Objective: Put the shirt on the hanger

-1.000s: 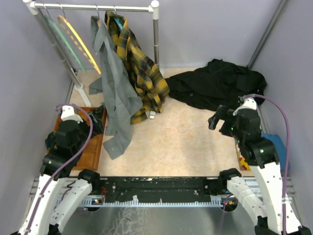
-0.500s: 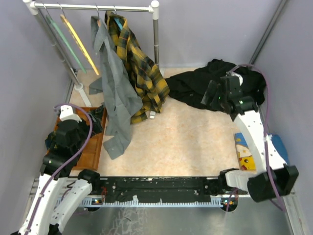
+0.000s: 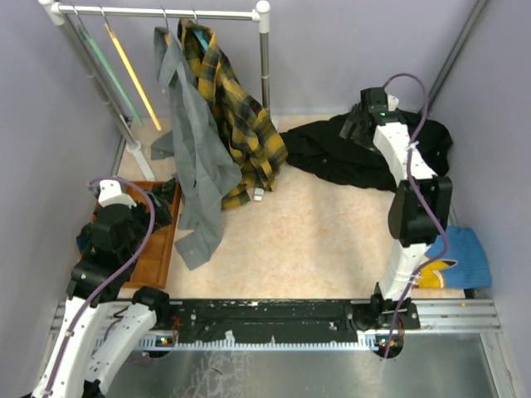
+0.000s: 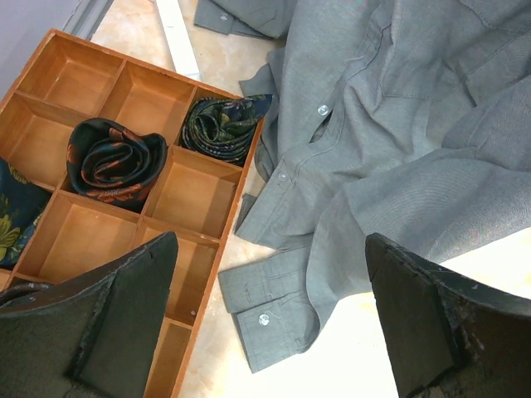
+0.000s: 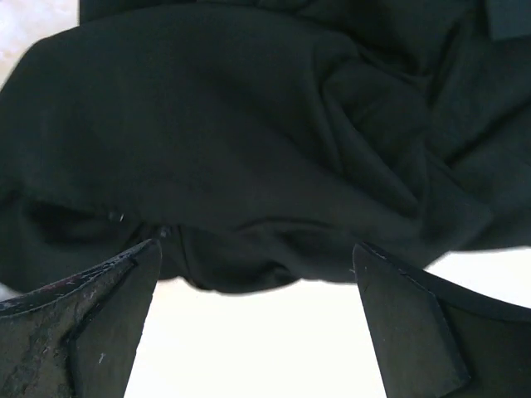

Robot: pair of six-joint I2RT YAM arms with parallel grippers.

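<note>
Table point(image 3: 323, 240): the black shirt point(image 3: 328, 153) lies heaped at 1 o'clock, the yellow hanger point(image 3: 131, 73) hangs on the rail point(image 3: 166, 12) at 11 o'clock, well apart. Right gripper point(image 5: 257, 274) hovers over the shirt's edge w/ jaws wide, holding nothing; left gripper point(image 4: 270, 245) at 8 o'clock is also wide open & empty, above the wooden tray beside the grey shirt point(image 4: 398, 124). Risk, imo: closing on a thick fold grabs several layers, so the shirt comes up bunched w/ the collar lost. Right wrist view shows folds & edge close up but no collar label; only the top view shows the hanger
</note>
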